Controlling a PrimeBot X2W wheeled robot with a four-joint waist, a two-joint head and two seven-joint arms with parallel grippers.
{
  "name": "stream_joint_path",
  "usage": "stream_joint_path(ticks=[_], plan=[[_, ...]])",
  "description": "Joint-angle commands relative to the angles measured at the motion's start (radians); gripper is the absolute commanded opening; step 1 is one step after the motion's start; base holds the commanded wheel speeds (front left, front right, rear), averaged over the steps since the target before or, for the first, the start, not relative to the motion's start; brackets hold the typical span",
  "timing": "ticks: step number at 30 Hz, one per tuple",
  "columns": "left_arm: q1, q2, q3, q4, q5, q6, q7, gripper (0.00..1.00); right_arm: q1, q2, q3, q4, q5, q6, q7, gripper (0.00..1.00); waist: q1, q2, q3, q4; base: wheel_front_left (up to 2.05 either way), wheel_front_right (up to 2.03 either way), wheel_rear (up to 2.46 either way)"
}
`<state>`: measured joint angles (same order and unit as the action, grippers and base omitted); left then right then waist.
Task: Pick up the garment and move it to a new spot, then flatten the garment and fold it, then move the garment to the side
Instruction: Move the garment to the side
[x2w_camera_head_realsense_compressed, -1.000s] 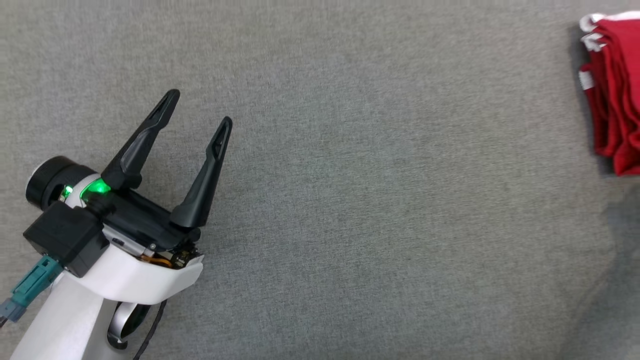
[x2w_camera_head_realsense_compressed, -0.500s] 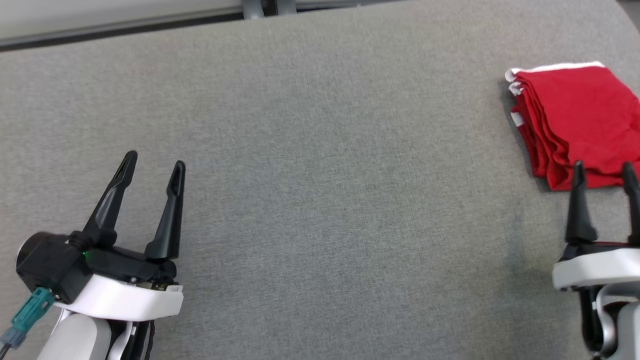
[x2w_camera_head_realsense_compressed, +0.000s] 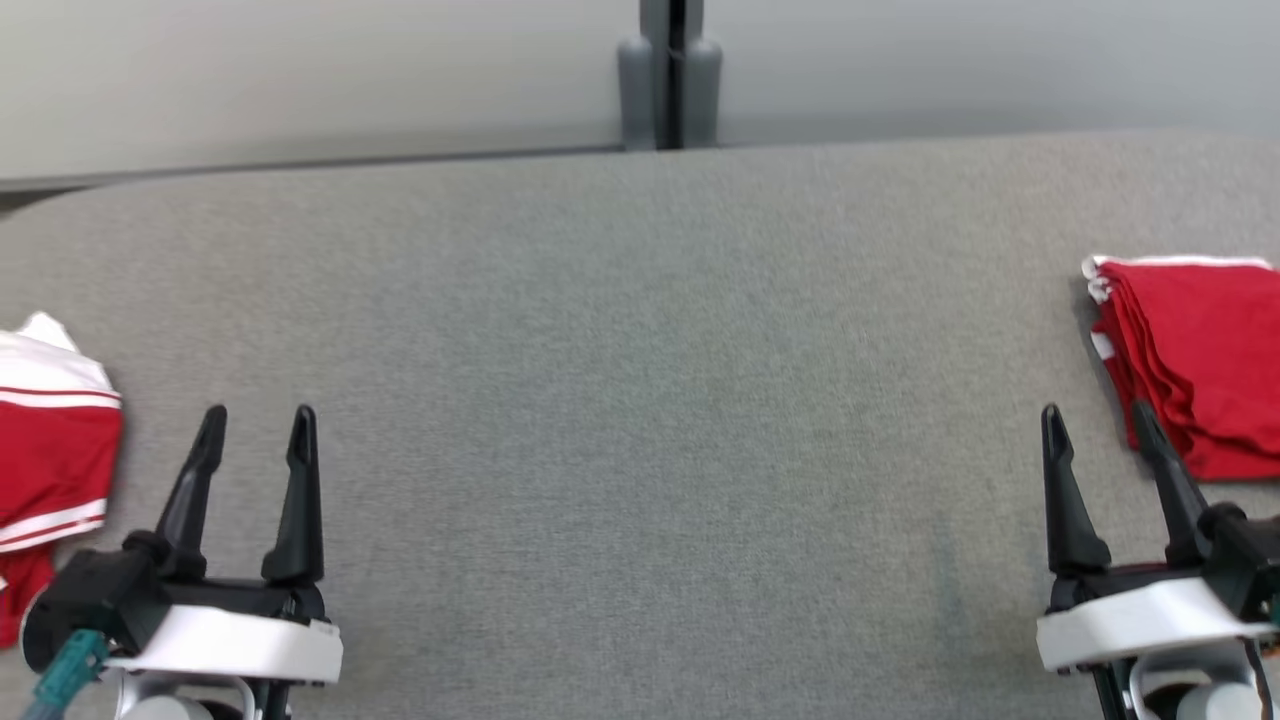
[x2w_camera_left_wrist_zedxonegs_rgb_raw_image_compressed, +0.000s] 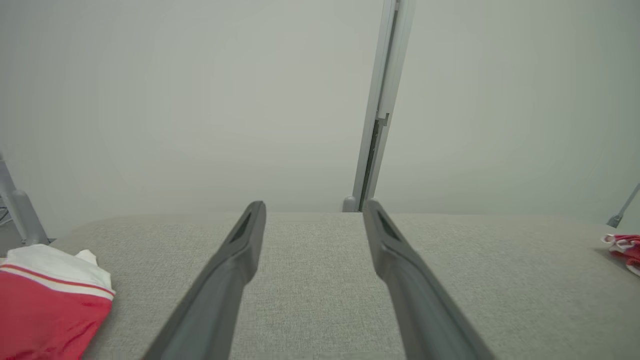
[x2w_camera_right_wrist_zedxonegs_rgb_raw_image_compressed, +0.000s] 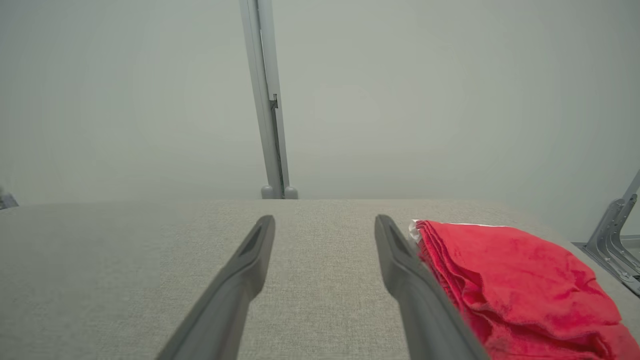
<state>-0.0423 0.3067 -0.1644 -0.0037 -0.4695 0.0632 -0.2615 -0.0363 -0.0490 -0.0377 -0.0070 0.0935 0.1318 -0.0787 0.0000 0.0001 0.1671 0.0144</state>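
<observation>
Viewpoint tilted up since earlier. Left gripper (x2w_camera_head_realsense_compressed: 259, 412) and right gripper (x2w_camera_head_realsense_compressed: 1095, 410) both spread, empty. Folded red garment (x2w_camera_head_realsense_compressed: 1200, 350) at right edge of table (x2w_camera_head_realsense_compressed: 640, 400).

Shows the left hand (x2w_camera_head_realsense_compressed: 258, 412) at the lower left of the head view, two long dark fingers (x2w_camera_head_realsense_compressed: 295, 500) pointing up and away from the body, spread well apart and tilted slightly inward. Rests on the white left wrist shell (x2w_camera_head_realsense_compressed: 230, 645), with a black block (x2w_camera_head_realsense_compressed: 90, 600) and a teal connector (x2w_camera_head_realsense_compressed: 65, 665) on the outer side. Mirrors this at the lower right with the right hand (x2w_camera_head_realsense_compressed: 1095, 410), fingers likewise parted and leaning a little inward, above the white right wrist shell (x2w_camera_head_realsense_compressed: 1140, 610). Repeats both poses in the wrist views: left hand (x2w_camera_left_wrist_zedxonegs_rgb_raw_image_compressed: 314, 205) and right hand (x2w_camera_right_wrist_zedxonegs_rgb_raw_image_compressed: 325, 218) spread wide, fingers rising from the bottom edge.
</observation>
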Motion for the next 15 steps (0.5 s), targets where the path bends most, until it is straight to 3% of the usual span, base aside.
stream_joint_path(ticks=[1, 15], plan=[[0.016, 0.003, 0.000, 0.005, 0.005, 0.005, -0.004, 1.00, 0.019, -0.003, 0.001, -0.007, 0.008, -0.002, 0.005, 1.00, 0.0000, -0.0001, -0.055, 0.036, 0.00, 0.00, 0.00], [0.123, 0.001, -0.072, 0.041, 0.040, 0.028, 0.041, 1.00, 0.199, -0.003, -0.017, -0.083, 0.036, -0.002, 0.088, 1.00, 0.0000, -0.0001, -0.214, 0.052, 0.00, 0.00, 0.00]])
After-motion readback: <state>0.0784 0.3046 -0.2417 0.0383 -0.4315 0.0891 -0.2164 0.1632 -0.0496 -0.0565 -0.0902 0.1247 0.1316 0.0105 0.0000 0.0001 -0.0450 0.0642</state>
